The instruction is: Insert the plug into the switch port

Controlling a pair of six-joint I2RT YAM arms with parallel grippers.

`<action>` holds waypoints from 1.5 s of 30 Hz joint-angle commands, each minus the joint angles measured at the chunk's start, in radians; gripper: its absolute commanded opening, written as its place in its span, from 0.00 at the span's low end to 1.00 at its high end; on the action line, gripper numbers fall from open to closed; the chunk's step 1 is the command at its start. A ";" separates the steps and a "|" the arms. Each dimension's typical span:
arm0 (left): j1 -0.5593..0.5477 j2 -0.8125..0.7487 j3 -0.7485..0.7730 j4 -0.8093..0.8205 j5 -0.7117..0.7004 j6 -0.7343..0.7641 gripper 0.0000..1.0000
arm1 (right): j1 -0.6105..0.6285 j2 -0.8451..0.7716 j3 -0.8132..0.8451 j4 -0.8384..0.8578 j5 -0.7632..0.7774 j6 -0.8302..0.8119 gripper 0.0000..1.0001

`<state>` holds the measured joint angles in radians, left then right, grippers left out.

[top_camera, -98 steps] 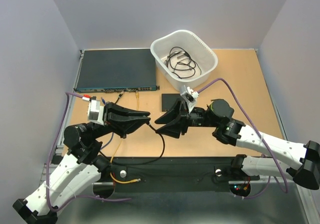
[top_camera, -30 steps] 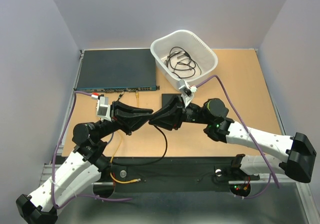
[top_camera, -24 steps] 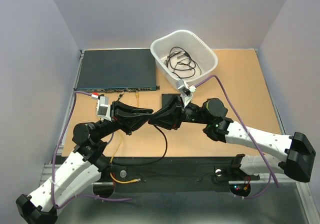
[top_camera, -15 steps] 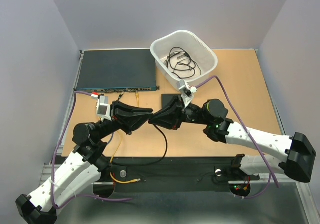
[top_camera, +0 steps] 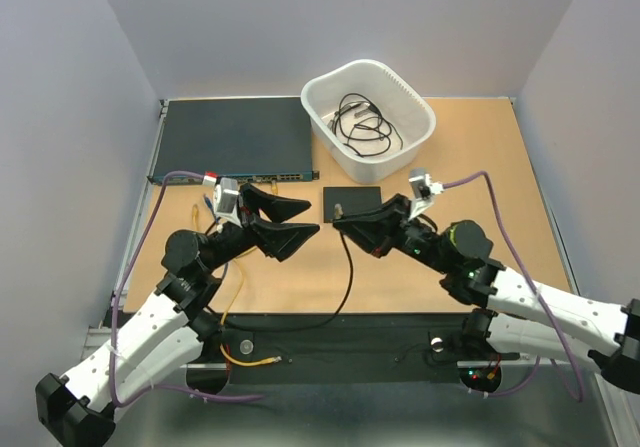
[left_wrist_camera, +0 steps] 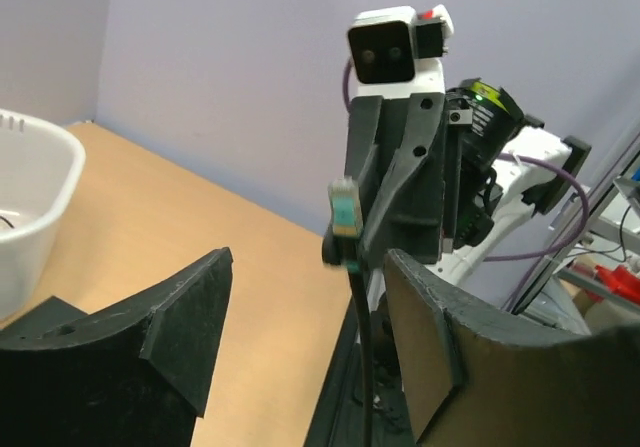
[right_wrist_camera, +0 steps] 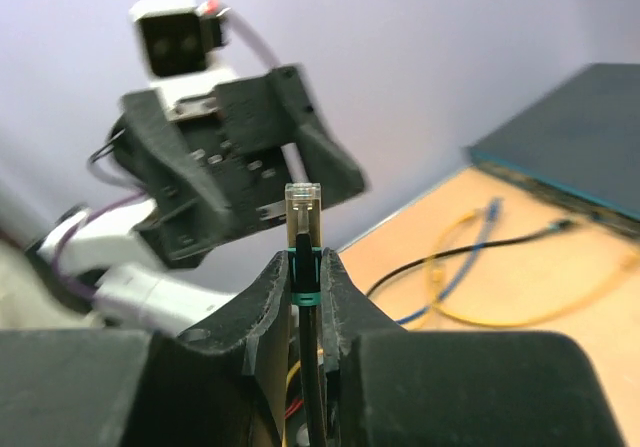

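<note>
The plug [right_wrist_camera: 303,205] is clear, with a teal band and a black cable [top_camera: 347,272]. My right gripper [right_wrist_camera: 304,263] is shut on it at the band, and its tip points up past the fingers. In the top view the right gripper [top_camera: 345,225] holds the plug [top_camera: 338,210] just in front of the small flat black box [top_camera: 358,197]. The switch port on that box does not show from above. To the left, my left gripper [top_camera: 303,220] is open and apart from the plug. In its wrist view the left gripper [left_wrist_camera: 308,267] frames the plug [left_wrist_camera: 344,212] without touching it.
The wide dark rack unit [top_camera: 235,137] lies at the back left, with a yellow cable running from its front and the end of a blue one loose on the table. A white bin [top_camera: 368,107] holding coiled black cables stands at the back centre. A black rail [top_camera: 330,342] runs along the near edge.
My left gripper opened, let go of the cable and moved lower. My right gripper moved right with the plug, so the two arms have parted.
</note>
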<state>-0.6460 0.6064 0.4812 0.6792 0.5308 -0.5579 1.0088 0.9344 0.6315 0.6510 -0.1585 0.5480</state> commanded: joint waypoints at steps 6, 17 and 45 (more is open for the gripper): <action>0.003 0.070 0.005 -0.039 -0.181 0.027 0.80 | -0.012 -0.191 0.042 -0.627 0.842 0.000 0.01; 0.003 0.278 0.025 -0.204 -0.475 0.010 0.77 | -0.168 0.043 0.106 -1.042 1.076 0.191 0.00; 0.014 0.895 0.166 -0.069 -0.572 0.015 0.70 | -0.524 0.774 0.292 -0.709 0.645 0.090 0.01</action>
<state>-0.6418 1.4624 0.5861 0.5438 -0.0311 -0.5236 0.4904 1.6547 0.8474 -0.1547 0.5137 0.6601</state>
